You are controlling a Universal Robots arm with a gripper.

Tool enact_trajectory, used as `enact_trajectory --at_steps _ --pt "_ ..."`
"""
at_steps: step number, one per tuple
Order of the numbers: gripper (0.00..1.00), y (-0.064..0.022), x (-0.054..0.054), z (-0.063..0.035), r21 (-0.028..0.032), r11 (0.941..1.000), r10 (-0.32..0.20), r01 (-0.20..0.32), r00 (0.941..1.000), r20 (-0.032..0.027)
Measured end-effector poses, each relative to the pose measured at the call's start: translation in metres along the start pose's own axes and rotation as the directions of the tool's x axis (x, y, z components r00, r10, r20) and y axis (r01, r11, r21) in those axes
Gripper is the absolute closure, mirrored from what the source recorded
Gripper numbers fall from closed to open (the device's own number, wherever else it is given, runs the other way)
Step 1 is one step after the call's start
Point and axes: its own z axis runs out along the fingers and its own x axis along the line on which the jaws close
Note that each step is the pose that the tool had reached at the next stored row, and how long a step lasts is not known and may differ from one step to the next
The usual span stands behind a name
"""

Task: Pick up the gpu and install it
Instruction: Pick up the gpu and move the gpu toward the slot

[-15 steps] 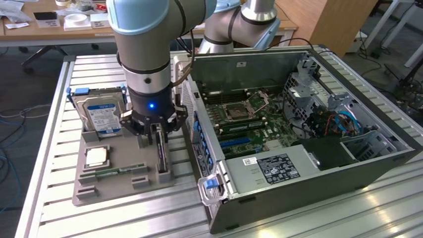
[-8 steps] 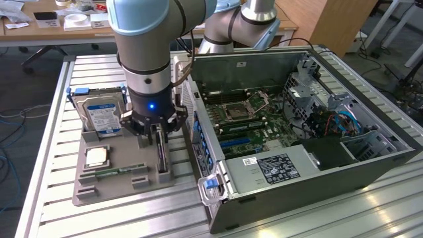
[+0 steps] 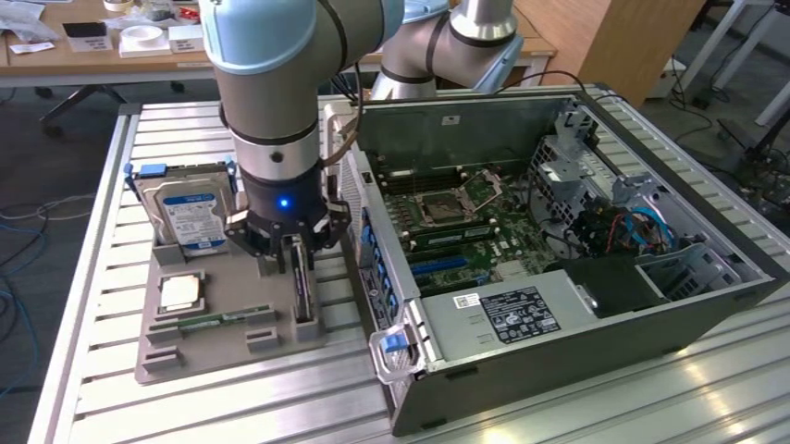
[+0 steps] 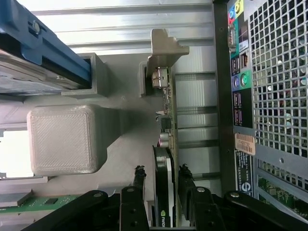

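Presently, my gripper (image 3: pixel 292 264) (image 4: pixel 161 171), jaws part open, straddles the upright gpu (image 3: pixel 302 294) (image 4: pixel 166 122) unclamped, arm (image 3: pixel 277 139) vertical, computer case (image 3: pixel 593 319) at three o'clock in the exterior view.

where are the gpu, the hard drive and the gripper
gpu (image 4: pixel 163 48): wrist view, on its silver bracket
hard drive (image 3: pixel 191 222): exterior view, on its blue-and-white label
gripper (image 4: pixel 161 171): wrist view, midway between its fingertips, which stand open either side of the gpu
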Motion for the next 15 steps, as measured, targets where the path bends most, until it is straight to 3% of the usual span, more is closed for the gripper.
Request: enact_trajectory --at_steps 15 --pt "0.58 -0.0049 -0.0014 0.0004 -0.0001 1.0 0.0 0.0 1.0 0.0001"
